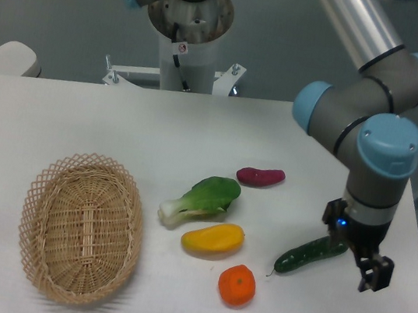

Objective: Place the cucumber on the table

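Cucumber (309, 255) lying flat on the white worktop (81, 118), right-front area, stem tip pointing toward the orange fruit (237, 284). End effector (354, 258) sits over its right end with fingers spread apart; one finger (375, 274) is clear of the cucumber on the right, the other overlaps its right end in view, contact there can't be made out. Nothing clamped. Yellow fruit (213, 238) just left of the cucumber, apart from it. Leafy green with white stalk (200, 200) above the yellow fruit, purple-red vegetable (260, 177) further back. Wicker basket (82, 226) well apart on the left, nothing visible in it. Arm's blue-capped wrist (388, 145) above the end effector.
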